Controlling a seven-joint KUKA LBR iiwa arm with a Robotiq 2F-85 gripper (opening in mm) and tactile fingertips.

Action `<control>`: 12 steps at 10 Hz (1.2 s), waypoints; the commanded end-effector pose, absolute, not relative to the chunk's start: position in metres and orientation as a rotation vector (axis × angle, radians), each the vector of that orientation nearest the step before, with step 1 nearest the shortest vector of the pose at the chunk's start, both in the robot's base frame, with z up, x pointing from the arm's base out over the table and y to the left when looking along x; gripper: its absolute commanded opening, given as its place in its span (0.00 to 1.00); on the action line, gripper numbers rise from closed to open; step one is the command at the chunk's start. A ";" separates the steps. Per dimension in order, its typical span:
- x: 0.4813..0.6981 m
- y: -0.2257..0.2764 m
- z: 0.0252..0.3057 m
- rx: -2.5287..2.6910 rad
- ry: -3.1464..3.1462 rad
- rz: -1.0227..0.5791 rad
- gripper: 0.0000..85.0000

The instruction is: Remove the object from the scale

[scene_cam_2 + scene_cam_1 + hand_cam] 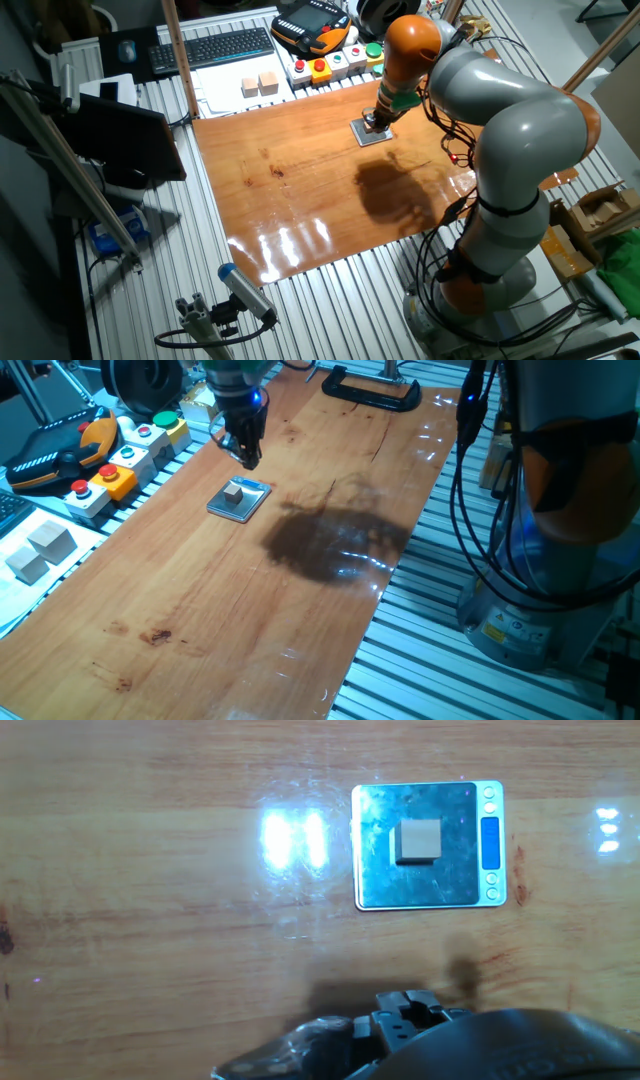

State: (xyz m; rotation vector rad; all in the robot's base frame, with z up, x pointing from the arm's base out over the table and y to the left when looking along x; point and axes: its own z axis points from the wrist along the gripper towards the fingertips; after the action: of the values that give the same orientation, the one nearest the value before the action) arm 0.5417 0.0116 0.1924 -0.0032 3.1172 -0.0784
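Meanwhile the cube (416, 842) sits untouched on the scale (372, 870) atop the tabletop (250, 610), the pincer (246, 453) hovering above, its jaws shut, removal undone.

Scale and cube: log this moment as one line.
cube on scale | claw above, beside scale, not touching | jaws shut | removal not done

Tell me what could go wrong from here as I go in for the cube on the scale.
1. The gripper hangs beside the scale, not over the small cube; descending now would likely miss it.
2. The cube is tiny on the plate, so the fingers may hit the scale and shove it across the wooden tabletop.
3. The fingers are shut; open them before descending.
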 end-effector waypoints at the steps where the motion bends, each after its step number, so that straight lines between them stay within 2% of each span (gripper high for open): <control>1: 0.543 0.012 0.189 -0.001 3.123 -0.081 0.01; 7: 0.547 0.021 0.160 0.118 3.111 -0.080 0.01; 12: 0.555 0.012 0.155 0.116 3.108 -0.017 0.01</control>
State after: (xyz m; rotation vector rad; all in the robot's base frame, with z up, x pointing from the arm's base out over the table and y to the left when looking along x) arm 0.5554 0.0114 0.1545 0.1140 3.1094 -0.0172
